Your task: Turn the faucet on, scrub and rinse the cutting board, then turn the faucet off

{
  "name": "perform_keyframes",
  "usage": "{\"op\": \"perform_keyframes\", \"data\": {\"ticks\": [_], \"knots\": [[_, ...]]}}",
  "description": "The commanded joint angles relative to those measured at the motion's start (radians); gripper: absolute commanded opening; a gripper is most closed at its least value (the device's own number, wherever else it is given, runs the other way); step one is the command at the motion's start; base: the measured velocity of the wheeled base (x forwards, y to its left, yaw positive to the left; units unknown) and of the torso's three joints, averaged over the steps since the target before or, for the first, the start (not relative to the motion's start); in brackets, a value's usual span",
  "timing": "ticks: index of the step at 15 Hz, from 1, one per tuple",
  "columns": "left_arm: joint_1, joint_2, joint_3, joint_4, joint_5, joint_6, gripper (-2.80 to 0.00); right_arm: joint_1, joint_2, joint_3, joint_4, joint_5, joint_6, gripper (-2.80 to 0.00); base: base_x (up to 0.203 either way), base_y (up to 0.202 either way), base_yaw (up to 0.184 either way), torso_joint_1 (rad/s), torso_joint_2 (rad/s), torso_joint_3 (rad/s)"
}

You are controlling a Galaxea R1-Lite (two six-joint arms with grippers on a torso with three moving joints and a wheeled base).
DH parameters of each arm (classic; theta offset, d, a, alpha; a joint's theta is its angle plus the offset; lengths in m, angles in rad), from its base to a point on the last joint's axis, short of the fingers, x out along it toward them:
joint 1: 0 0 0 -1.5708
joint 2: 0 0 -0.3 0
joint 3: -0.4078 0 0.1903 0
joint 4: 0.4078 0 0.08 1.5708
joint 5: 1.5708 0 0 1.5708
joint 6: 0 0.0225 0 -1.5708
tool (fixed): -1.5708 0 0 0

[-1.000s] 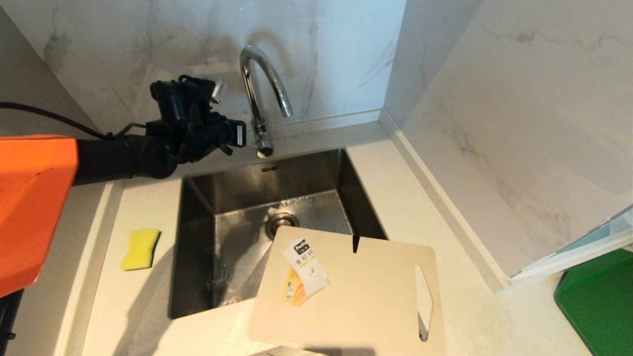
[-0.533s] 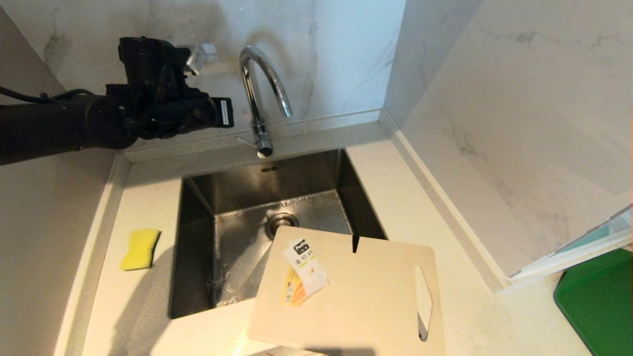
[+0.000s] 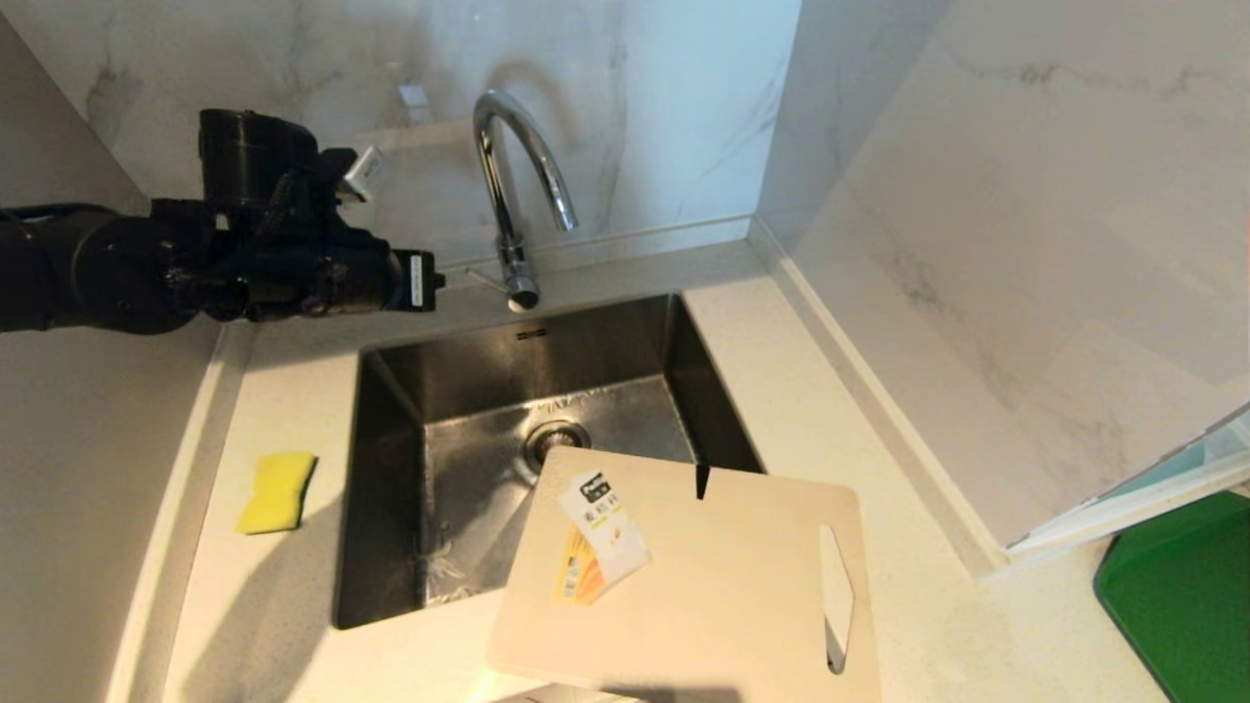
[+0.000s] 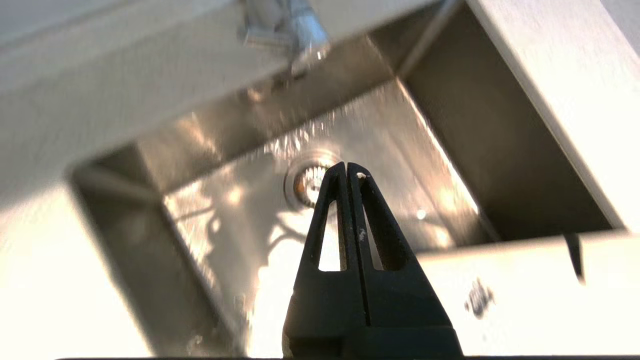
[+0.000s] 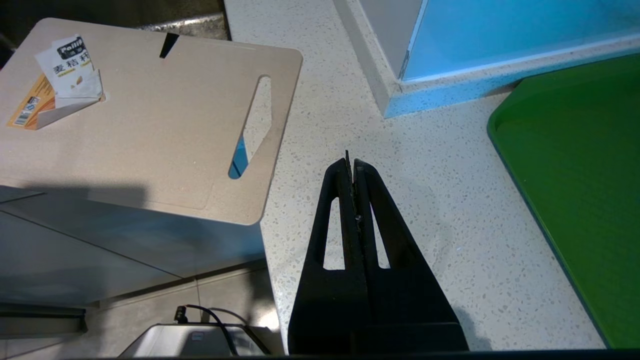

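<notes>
The cutting board (image 3: 684, 576) overhangs the sink's (image 3: 391, 469) near right corner, its white-and-orange label (image 3: 598, 537) perhaps reading "Pollip". Left gripper (image 3: 430, 281), jaws pressed together, hovers left of the faucet (image 3: 518, 186). Right gripper (image 5: 351, 162), likewise closed, hangs over open counter (image 5: 425, 200) between board and green mat (image 5: 575, 175).

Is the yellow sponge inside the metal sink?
No, the yellow sponge lies on the pale counter beside the steel sink.
</notes>
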Motion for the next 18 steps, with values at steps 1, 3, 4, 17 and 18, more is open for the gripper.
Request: {"op": "perform_keyframes", "data": {"ticks": [1,3,4,17,18], "knots": [[0.003,-0.136,0.125,-0.001,-0.001,0.001,-2.80,0.000,0.000,0.000,0.000,0.001,-0.001,-2.80,0.000,0.000,0.000,0.000,0.00,0.000],[0.015,-0.191,0.223,-0.006,-0.002,-0.002,-2.80,0.000,-0.001,0.000,0.000,0.001,-0.001,-2.80,0.000,0.000,0.000,0.000,0.00,0.000],[0.021,-0.220,0.284,-0.008,-0.003,-0.008,-2.80,0.000,0.000,0.000,0.000,0.001,-0.001,-2.80,0.000,0.000,0.000,0.000,0.00,0.000],[0.327,-0.432,0.522,0.003,-0.199,0.083,-2.80,0.000,0.000,0.000,0.000,0.001,-0.001,-2.80,0.000,0.000,0.000,0.000,0.00,0.000],[0.345,-0.450,0.543,-0.001,-0.212,0.089,-2.80,0.000,0.000,0.000,0.000,0.001,-0.001,-2.80,0.000,0.000,0.000,0.000,0.00,0.000]]}}
